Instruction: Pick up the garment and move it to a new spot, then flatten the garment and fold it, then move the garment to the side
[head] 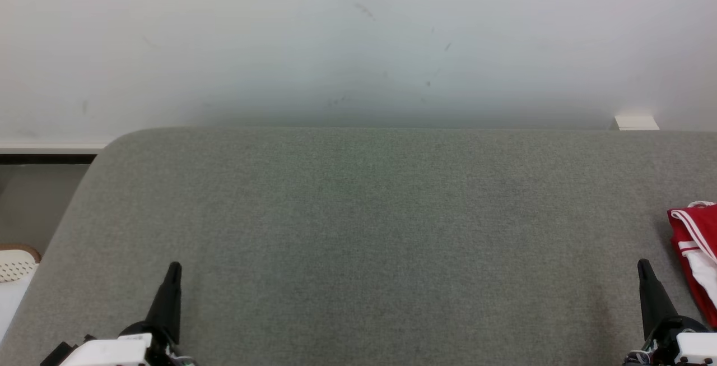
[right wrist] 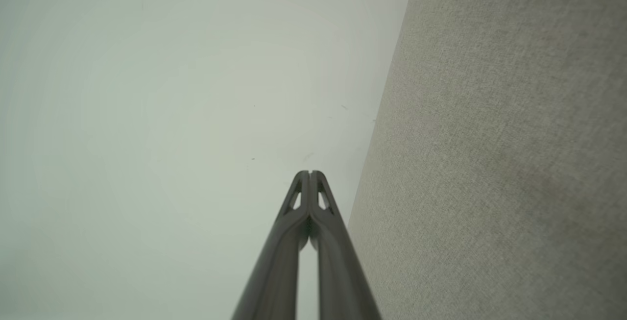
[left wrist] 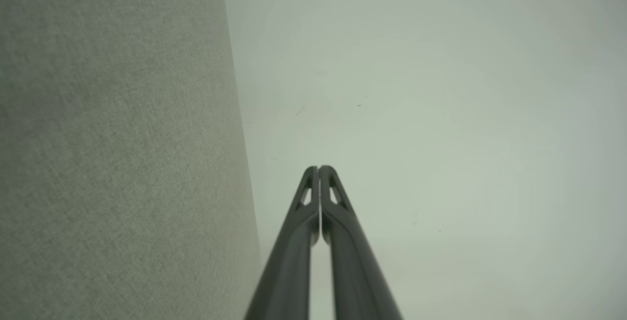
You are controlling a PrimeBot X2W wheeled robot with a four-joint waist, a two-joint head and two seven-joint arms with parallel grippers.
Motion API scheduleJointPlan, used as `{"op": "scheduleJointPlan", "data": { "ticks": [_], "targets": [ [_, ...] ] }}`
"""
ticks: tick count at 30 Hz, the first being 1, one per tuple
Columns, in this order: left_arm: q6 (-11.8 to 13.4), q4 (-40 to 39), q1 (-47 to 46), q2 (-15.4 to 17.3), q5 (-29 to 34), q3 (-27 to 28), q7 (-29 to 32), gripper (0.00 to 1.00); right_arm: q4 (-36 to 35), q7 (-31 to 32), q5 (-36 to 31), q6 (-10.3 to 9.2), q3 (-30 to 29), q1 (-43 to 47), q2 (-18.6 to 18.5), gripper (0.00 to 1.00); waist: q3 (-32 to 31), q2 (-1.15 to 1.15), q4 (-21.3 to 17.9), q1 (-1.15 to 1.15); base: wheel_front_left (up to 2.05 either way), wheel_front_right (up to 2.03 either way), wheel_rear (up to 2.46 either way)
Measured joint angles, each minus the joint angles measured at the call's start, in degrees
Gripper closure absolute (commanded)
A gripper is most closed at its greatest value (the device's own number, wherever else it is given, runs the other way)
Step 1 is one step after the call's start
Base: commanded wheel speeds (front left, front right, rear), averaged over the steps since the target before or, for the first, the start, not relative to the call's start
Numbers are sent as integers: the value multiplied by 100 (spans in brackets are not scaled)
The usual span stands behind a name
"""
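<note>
Filling most of the head view, the grey table [head: 358, 231] is prob. the work area. The red-white garment [head: 697, 254] lies at the table's right edge, cut off by the frame, so whether it is folded is unclear. The left gripper [head: 173, 269] and right gripper [head: 644, 268] hover over the table's near edge, each w/ fingers pressed together, holding nothing.

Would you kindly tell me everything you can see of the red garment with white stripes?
The red garment with white stripes looks like soft sports fabric, with twin white bands along its upper edge and a white panel lower down. It lies bunched or folded, not spread flat, on the grey fabric surface at its right side, cut off by the head view's edge. The right gripper sits beside it, apart.
</note>
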Motion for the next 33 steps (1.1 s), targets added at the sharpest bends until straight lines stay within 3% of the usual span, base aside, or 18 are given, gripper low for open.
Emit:
{"op": "scheduleJointPlan", "data": {
  "ticks": [33],
  "targets": [
    [0, 0, -1, -1, -1, 0, 0, 100, 2, 38, -11, 0, -49, -2, 24, 100, 0, 0, 0, 0, 0, 0, 0]
  ]
}}
